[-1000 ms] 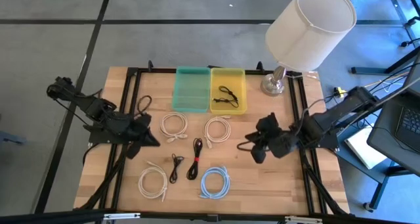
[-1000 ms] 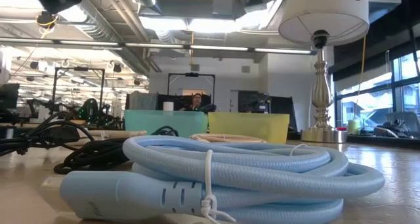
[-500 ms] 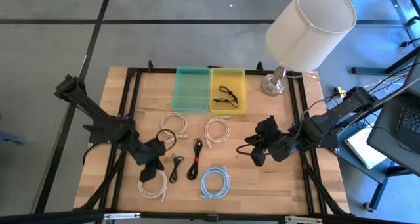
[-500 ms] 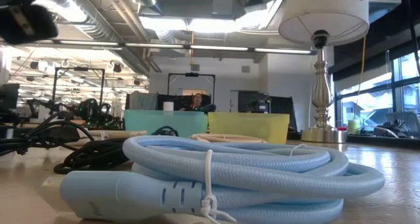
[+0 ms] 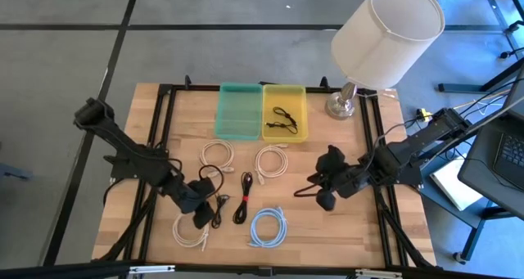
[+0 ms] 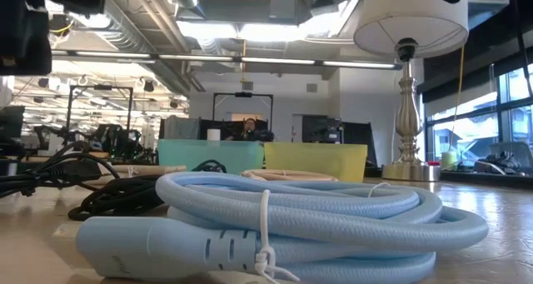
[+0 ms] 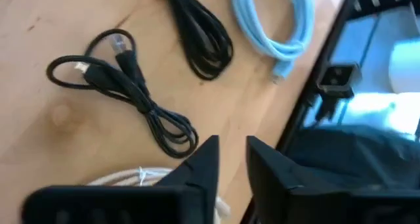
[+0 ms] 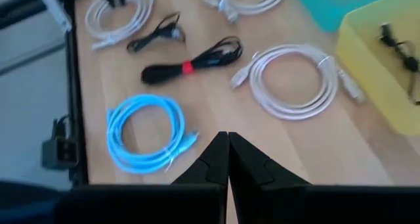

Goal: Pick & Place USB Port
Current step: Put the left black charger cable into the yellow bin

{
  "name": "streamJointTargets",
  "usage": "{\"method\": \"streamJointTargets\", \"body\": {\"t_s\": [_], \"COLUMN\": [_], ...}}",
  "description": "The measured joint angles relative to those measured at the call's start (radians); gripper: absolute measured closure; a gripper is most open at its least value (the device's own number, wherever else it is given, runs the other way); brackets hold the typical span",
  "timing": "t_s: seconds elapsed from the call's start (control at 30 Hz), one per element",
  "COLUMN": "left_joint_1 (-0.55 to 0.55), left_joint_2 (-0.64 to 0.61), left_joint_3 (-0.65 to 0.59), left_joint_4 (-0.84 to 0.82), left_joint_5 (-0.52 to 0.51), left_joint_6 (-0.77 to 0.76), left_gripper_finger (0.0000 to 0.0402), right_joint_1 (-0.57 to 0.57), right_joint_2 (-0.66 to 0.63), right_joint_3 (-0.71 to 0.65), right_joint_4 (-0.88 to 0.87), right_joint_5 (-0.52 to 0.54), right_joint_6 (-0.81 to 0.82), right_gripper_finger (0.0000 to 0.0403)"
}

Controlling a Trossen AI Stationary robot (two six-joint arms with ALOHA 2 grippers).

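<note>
A small black USB cable (image 5: 219,207) (image 7: 125,86) lies coiled flat on the wooden table. My left gripper (image 5: 202,205) (image 7: 232,159) hovers just left of it, above the table, with a narrow gap between its fingers; it holds nothing. My right gripper (image 5: 326,195) (image 8: 228,159) waits shut over the table's right half. A yellow bin (image 5: 285,113) (image 8: 387,66) at the far side holds another small black cable (image 5: 282,119). Beside it stands a green bin (image 5: 239,111).
A black cable with a red tie (image 5: 243,199) (image 7: 197,40), a light blue coil (image 5: 268,227) (image 6: 275,217) and three white coils (image 5: 217,156) (image 5: 270,160) (image 5: 191,228) lie around the USB cable. A lamp (image 5: 385,42) stands at the far right corner.
My left gripper has swung from the table's left side toward the middle and the near edge, coming down beside the small black cable. The cables have stayed where they were.
</note>
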Motion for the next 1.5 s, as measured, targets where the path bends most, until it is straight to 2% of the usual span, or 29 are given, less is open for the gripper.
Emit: {"method": "streamJointTargets", "body": {"t_s": [0.17,0.33,0.43,0.67,0.9,1.0,1.07,1.13,1.17,1.33,1.5], "left_joint_1": [0.057,0.093,0.102,0.117,0.150,0.166,0.169,0.170,0.171,0.168,0.184], "left_joint_2": [0.073,0.184,0.243,0.338,0.377,0.379,0.379,0.380,0.381,0.348,0.191], "left_joint_3": [0.000,0.001,0.001,0.001,0.005,0.004,0.004,0.002,0.002,0.028,0.123], "left_joint_4": [0.013,0.059,0.089,0.132,0.138,0.139,0.138,0.135,0.137,0.109,0.051], "left_joint_5": [0.019,0.106,0.160,0.157,0.170,0.183,0.184,0.187,0.191,0.150,0.044], "left_joint_6": [-0.071,-0.103,-0.119,-0.130,-0.087,-0.041,-0.011,0.011,0.012,0.049,0.170], "left_gripper_finger": [0.0262,0.0228,0.0222,0.0222,0.0223,0.0249,0.0295,0.0359,0.0375,0.0381,0.0384], "right_joint_1": [-0.003,-0.003,0.000,0.000,0.000,-0.001,-0.001,0.000,-0.001,-0.001,-0.004], "right_joint_2": [0.000,0.000,0.000,0.000,0.000,0.000,0.000,0.000,0.000,0.000,0.000], "right_joint_3": [0.000,0.000,0.000,0.000,-0.001,-0.001,-0.001,-0.001,-0.001,-0.001,0.001], "right_joint_4": [-0.029,-0.067,-0.077,-0.080,-0.077,-0.077,-0.077,-0.077,-0.077,-0.077,-0.081], "right_joint_5": [-0.065,-0.114,-0.119,-0.120,-0.120,-0.120,-0.120,-0.120,-0.119,-0.112,-0.109], "right_joint_6": [-0.031,-0.047,-0.047,-0.076,-0.081,-0.088,-0.097,-0.099,-0.099,-0.098,-0.099], "right_gripper_finger": [0.0395,0.0395,0.0395,0.0395,0.0395,0.0395,0.0395,0.0395,0.0395,0.0395,0.0395]}}
